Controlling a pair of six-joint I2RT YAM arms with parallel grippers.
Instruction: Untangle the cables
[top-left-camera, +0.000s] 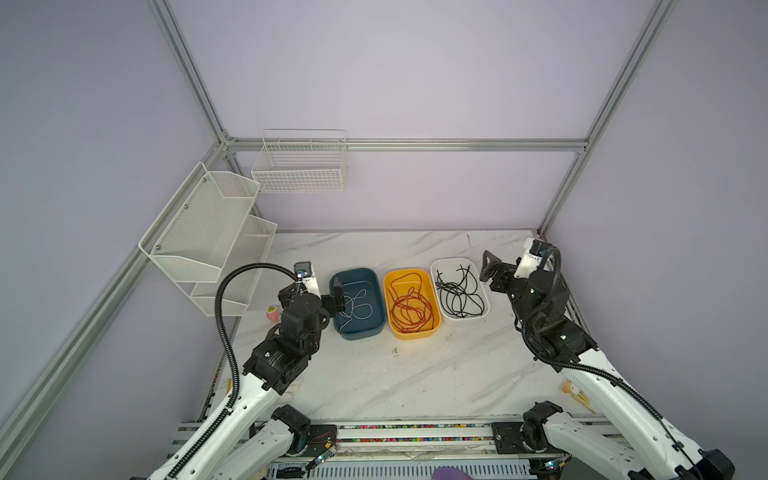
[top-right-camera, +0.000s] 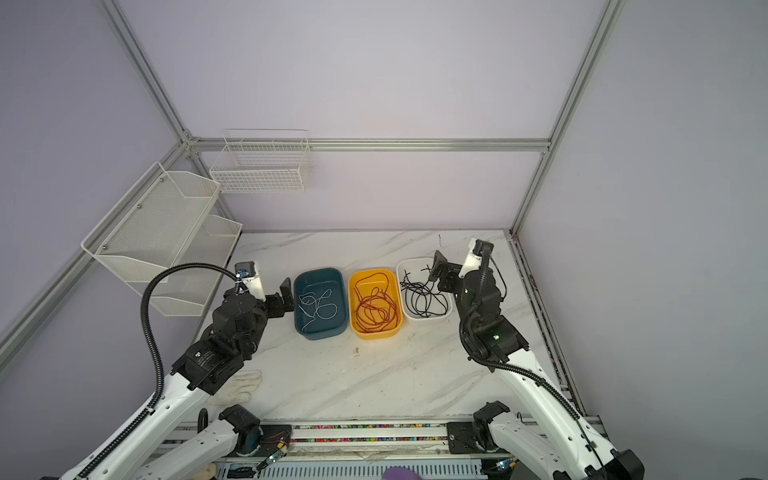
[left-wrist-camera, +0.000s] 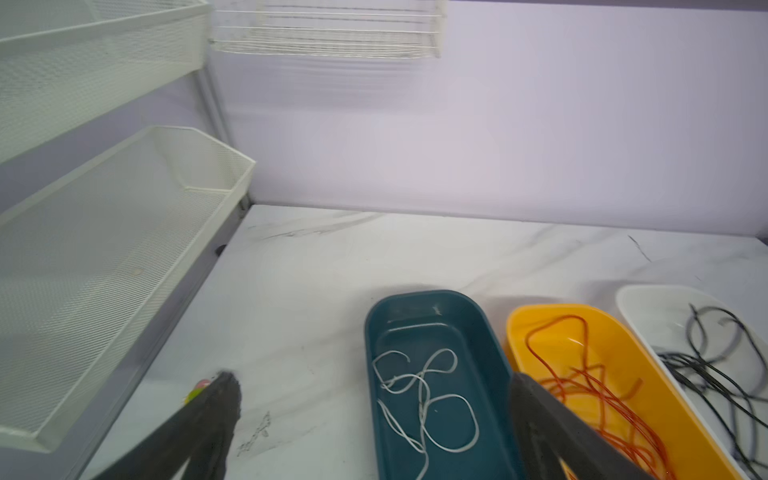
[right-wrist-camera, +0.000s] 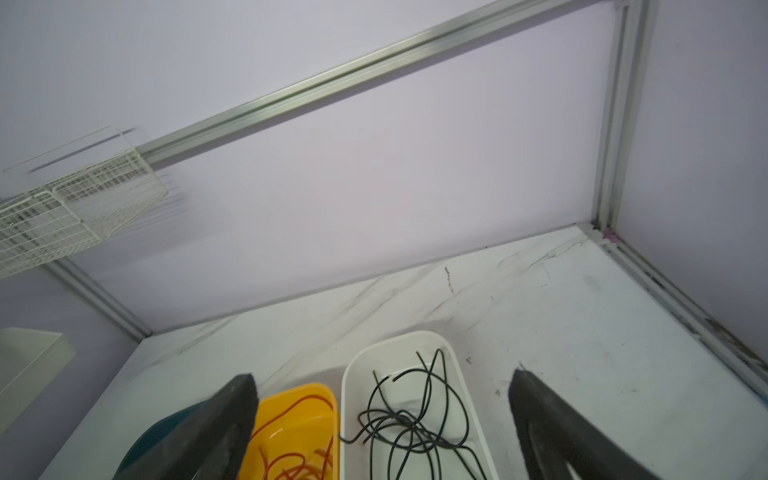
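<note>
- On the table (top-left-camera: 415, 374), side by side: blue tray (top-left-camera: 361, 335), yellow tray (top-left-camera: 411, 335), white tray (top-left-camera: 465, 318).
- In the blue one, a loose white cable (top-left-camera: 359, 305); in the yellow, a curly orange cable (top-left-camera: 411, 309); in the white, a tangly black cable (top-left-camera: 459, 295).
- At the blue tray's left edge: left gripper (left-wrist-camera: 372, 384), jaws spread wide, holding nothing.
- By the white tray's far right corner: right gripper (right-wrist-camera: 384, 380), also spread wide, empty too.
</note>
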